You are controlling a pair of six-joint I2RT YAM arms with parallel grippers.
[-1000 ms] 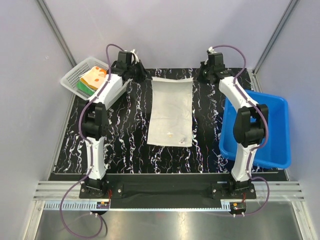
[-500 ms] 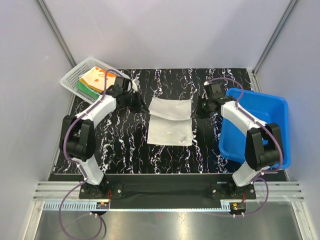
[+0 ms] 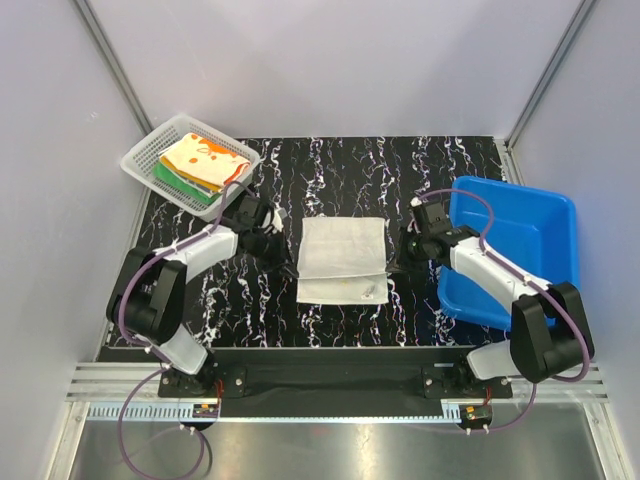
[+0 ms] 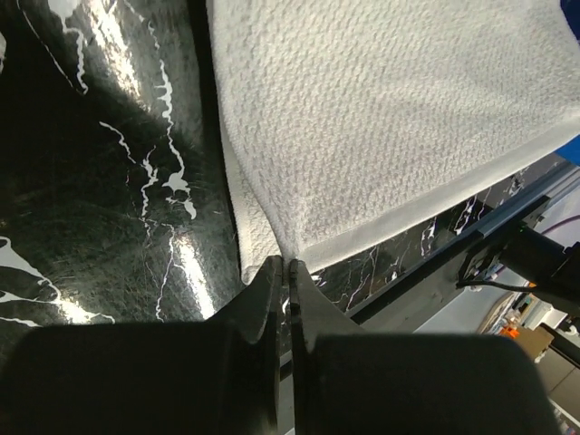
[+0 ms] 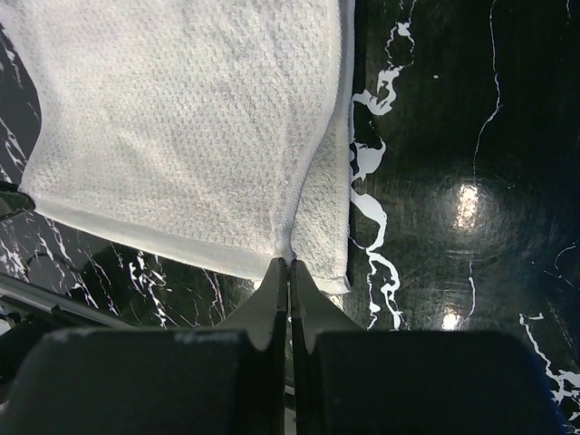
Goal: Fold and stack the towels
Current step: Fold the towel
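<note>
1. towel first: we see a white towel (image 3: 343,255) lying doubled over in the middle of the black marbled table (image 3: 330,170). its upper layer stops short of the lower layer's near edge.
2. the left arm has its elbow swung out to the left and its forearm reaching inward, low over the table, so the left gripper (image 3: 278,243) meets the towel's left edge.
3. in the left wrist view, the left gripper (image 4: 286,265) has its fingers pressed together on a hemmed corner of the white towel (image 4: 390,118).
4. the right arm mirrors it, elbow low beside the blue tub (image 3: 540,250) and forearm angled inward to the towel's right edge, where the right gripper (image 3: 403,252) sits.
5. the right wrist view shows the right gripper (image 5: 290,263) pinching the matching corner of the white towel (image 5: 181,118).
6. folded towels (image 3: 200,165) sit stacked in the basket (image 3: 140,160) at the far left corner.
</note>
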